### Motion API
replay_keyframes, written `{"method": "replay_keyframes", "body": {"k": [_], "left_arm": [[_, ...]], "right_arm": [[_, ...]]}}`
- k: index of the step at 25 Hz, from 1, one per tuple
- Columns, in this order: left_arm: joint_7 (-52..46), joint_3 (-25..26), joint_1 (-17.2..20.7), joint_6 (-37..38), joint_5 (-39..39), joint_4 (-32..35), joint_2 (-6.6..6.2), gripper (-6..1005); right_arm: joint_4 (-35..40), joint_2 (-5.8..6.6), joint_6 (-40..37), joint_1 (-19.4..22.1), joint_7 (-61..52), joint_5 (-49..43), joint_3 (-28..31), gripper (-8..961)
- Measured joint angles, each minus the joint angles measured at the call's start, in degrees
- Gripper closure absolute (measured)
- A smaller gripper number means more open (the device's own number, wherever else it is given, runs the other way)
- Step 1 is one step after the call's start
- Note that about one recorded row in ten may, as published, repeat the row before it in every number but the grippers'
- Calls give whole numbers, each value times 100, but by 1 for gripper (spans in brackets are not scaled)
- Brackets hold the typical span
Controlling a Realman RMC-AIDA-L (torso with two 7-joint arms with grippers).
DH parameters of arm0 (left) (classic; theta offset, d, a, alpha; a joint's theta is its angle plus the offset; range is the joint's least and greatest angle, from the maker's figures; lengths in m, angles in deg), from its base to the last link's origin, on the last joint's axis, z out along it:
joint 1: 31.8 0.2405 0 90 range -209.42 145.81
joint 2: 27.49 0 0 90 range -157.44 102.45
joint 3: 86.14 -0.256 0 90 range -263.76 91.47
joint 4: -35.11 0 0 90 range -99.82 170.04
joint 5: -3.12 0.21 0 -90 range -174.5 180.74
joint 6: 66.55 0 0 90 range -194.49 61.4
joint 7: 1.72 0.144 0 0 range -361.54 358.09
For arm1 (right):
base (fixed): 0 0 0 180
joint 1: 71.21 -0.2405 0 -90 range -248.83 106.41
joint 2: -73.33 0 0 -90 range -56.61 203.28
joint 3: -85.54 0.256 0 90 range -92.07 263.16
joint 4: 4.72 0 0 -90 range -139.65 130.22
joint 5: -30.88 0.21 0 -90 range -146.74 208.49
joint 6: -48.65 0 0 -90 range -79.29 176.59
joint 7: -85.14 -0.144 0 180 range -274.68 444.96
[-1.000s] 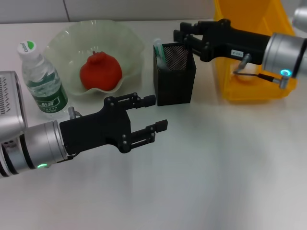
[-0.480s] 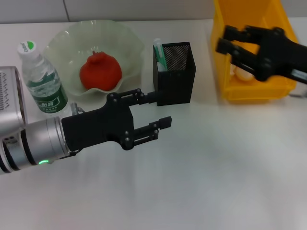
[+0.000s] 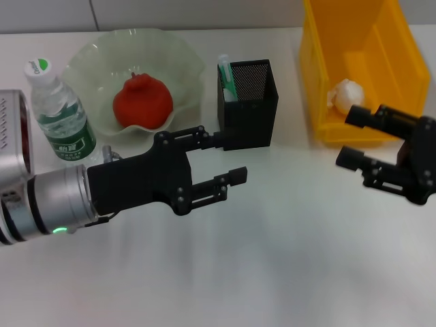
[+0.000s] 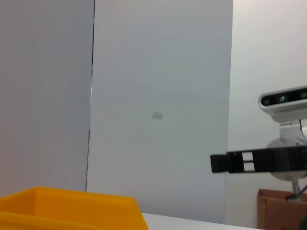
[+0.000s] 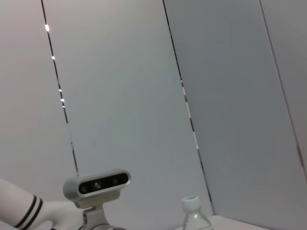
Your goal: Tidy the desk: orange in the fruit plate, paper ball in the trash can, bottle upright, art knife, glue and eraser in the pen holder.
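We hover the left gripper [image 3: 231, 159] well above the middle of the desk [image 3: 272, 259], fingers spread wide and holding nothing. Over on the right, our right gripper [image 3: 353, 137] hangs just in front of the trash can [image 3: 320, 75], also spread wide and empty. The paper ball [image 3: 345, 94] sits inside that bin, light and crushable, needing no grip now. The orange [image 3: 142, 101] rests in the fruit plate [image 3: 184, 61], far left. The bottle [image 3: 60, 114] stands upright beside it; it looks smooth and tippy, best taken around the label if at all. In the pen holder [image 3: 248, 129], the art knife [image 3: 226, 76] pokes up at the left corner; glue and eraser we cannot make out.
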Motion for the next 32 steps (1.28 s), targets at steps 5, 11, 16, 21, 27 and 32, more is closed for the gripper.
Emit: {"method": "replay_keyframes", "body": {"k": [5,11,16,21,27,32], "left_arm": [[-5,0,121,131,2,20,-27,345],[-173,51,279,330,-3,46,-64,344],[-409,62,489,338,27,325,-56,343],[-385,-76,647,359,261,533,-67,265],[-411,-104,776,402,618,791,-99,215],[-416,-66,843,405,764,844,-168,216]], "right_arm": [[-746,8,-24,-139,699,-29,-66,263],[-1542,14,82,-369,1492,-101,-105,228],[-1729,3,372,-521,1504,-105,-206,228],[-1754,15,504,-705,1487,-258,-572,228],[-1789,1,520,-970,1453,-760,-841,228],[-1851,-4,578,-1092,1446,-780,-897,228]]}}
